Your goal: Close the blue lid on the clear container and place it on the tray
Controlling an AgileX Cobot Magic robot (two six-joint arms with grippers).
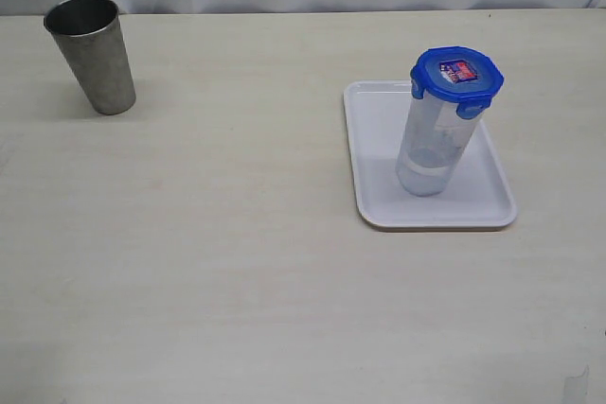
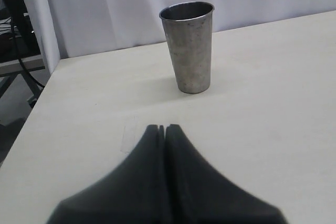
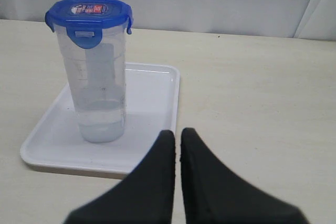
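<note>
Tools on both arms are pressed together and hold nothing. The left tool (image 2: 164, 127) shows its two dark fingers meeting at the tips with only a hairline seam between them. It hangs low over the pale worktop (image 1: 237, 262) and aims level toward the grey metal cup (image 2: 188, 46), which stands upright and well apart from the fingertips. The right tool (image 3: 177, 132) is likewise closed, a thin slit showing between its fingers. It is angled slightly downward, with its tips pointing at the rim of the tray (image 1: 377, 144) and apart from everything on it. Neither arm shows in the exterior view.

The clear container (image 1: 433, 153) stands upright on the tray, toward the tray's middle, its base flat on the white surface. The blue lid (image 1: 456, 76) sits on its mouth with the flaps folded down over the rim, and a small red-and-blue sticker (image 1: 457, 71) faces up. The tray lies flat on the right part of the worktop. The metal cup is far off at the back left corner.
</note>
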